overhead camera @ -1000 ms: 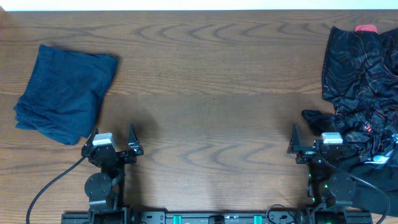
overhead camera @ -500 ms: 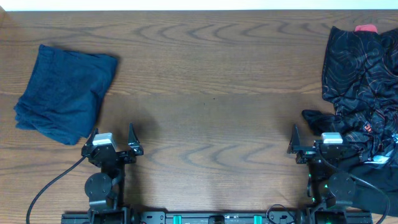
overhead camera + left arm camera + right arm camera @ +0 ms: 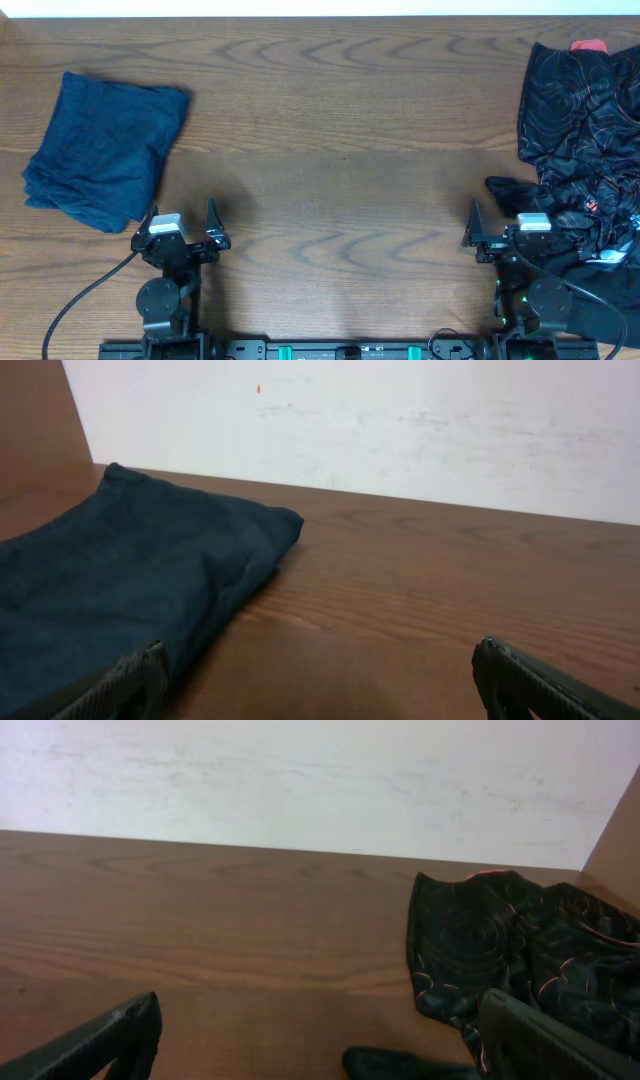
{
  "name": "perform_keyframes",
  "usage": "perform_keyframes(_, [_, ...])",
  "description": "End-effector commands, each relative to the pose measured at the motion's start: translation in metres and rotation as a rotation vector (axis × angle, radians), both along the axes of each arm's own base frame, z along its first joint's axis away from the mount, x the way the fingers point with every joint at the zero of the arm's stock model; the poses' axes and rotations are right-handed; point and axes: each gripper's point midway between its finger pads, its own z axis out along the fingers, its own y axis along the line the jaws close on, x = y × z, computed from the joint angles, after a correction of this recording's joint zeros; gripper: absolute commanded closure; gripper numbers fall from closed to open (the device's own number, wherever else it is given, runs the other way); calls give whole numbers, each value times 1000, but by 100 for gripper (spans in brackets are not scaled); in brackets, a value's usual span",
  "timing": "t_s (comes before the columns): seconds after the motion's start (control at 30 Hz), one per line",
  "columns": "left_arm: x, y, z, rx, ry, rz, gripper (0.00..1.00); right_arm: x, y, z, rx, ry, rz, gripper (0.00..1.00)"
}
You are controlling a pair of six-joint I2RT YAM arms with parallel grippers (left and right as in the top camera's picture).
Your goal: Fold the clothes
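Note:
A black jersey with thin orange contour lines [image 3: 580, 130] lies crumpled at the table's right edge; it also shows in the right wrist view [image 3: 520, 955]. A folded navy garment [image 3: 105, 145] lies at the far left, also in the left wrist view [image 3: 120, 580]. My left gripper [image 3: 180, 222] is open and empty near the front edge, right of the navy garment. My right gripper [image 3: 505, 225] is open and empty, its right finger over the jersey's lower part. A black fabric tip [image 3: 400, 1065] lies between its fingers.
A coral-red scrap [image 3: 588, 45] peeks out at the jersey's far end. The wooden table [image 3: 340, 150] spans the view, with a white wall [image 3: 400, 420] behind. A black cable [image 3: 80, 300] trails from the left gripper.

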Motion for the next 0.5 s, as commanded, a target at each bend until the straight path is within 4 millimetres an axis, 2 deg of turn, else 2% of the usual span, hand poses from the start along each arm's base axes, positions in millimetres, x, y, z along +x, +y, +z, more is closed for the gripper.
perform_keyframes(0.0, [-1,0,-16,-14,53,3,2,0,-3,-2,12,6,-18,1])
perform_keyframes(0.47, [-1,0,-16,-14,53,3,2,0,-3,2,12,-10,-18,1])
